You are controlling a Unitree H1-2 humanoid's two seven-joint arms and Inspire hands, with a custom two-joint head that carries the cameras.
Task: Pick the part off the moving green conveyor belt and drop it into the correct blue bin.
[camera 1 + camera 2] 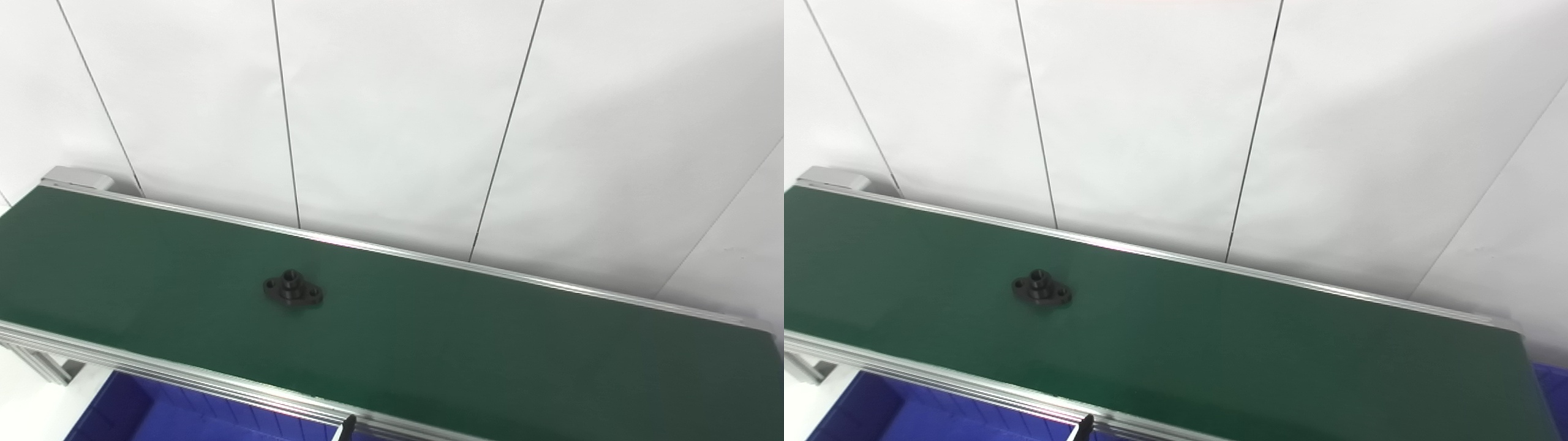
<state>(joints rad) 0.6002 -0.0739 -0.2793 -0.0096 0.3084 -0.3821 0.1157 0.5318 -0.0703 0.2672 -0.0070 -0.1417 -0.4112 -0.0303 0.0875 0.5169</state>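
Belt end cap: a grey metal housing at the far left, at the back corner of the conveyor, against the white wall.
Blue bin, left: sits below the near rail at the lower left, only partly in view; a ribbed inner wall and a step in its floor show.
Conveyor belt: a dark green band running from the left edge down toward the right edge, slanting across the view.
Rails: a silver aluminium rail lines the far side of the belt, and a grooved silver rail lines the near side.
Part: a small black flange with an oval base, a raised hub in the middle and a hole at each end. It lies flat on the belt, left of centre, about midway between the two rails and touching neither.
Dark tip: a thin black object pokes up at the bottom edge, just in front of the near rail; what it is cannot be told.
Wall panels: white, split by thin dark seams that fan out behind the belt.
Blue bin, right: a sliver of blue past the right end of the belt, seen only in the right eye view.
Left hand: nothing in either view can be made out for certain as part of it, so whether its fingers are apart or together cannot be told.
Right hand: out of sight in both views, its state unknown.
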